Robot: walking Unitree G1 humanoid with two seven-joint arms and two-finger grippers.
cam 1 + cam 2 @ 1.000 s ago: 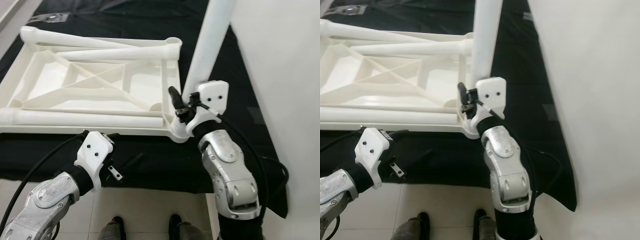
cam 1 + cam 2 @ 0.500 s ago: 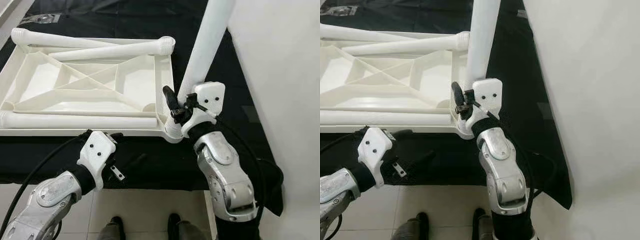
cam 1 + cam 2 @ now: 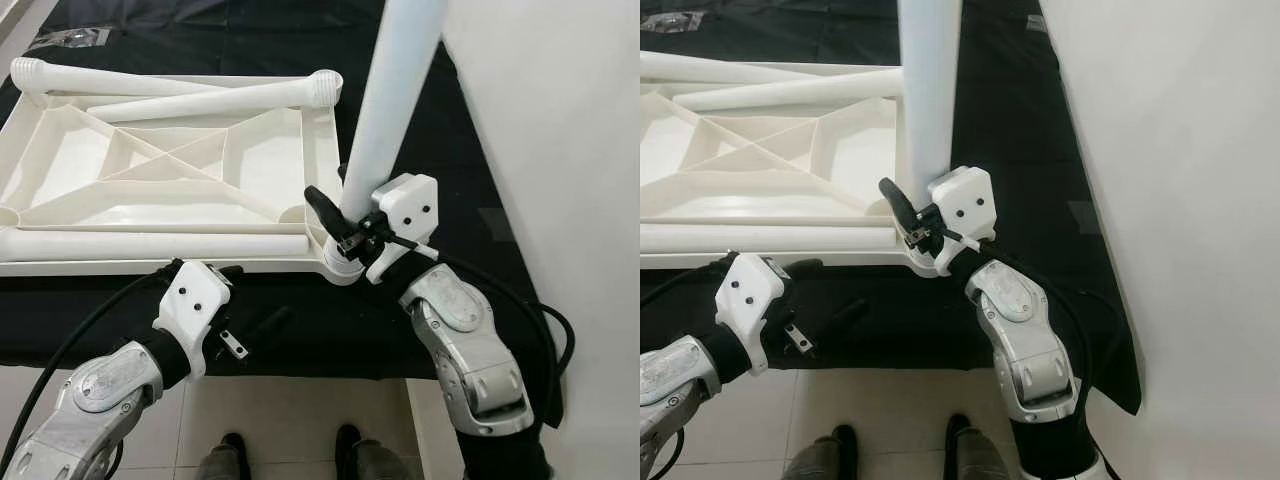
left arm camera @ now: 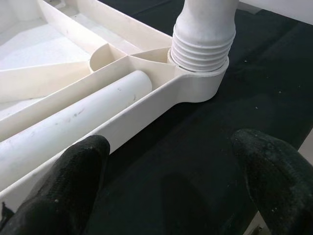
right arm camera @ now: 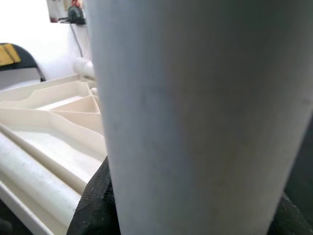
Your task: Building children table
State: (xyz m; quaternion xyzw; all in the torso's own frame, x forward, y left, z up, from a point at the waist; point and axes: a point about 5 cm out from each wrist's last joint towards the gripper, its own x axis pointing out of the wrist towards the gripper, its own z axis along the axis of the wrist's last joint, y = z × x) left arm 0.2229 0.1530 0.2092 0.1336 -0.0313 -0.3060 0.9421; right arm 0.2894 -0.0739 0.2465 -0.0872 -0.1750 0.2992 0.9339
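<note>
The white table top (image 3: pixel 180 180) lies upside down on a black cloth (image 3: pixel 300 330). 1 white leg (image 3: pixel 385 110) stands upright in its near right corner socket. The right end effector (image 3: pixel 345 225) is clenched around that leg. The left end effector (image 4: pixel 171 186) hovers released near the front edge.

White table leg (image 3: pixel 392 100), cream tabletop (image 3: pixel 150 180), black cloth (image 3: pixel 300 330).

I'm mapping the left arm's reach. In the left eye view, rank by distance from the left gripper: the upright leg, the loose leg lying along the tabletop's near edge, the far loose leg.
From the left gripper:
1. Near loose leg, just beyond it.
2. Upright leg, at the near right corner, in the right gripper.
3. Far loose leg, across the upturned tabletop.
</note>
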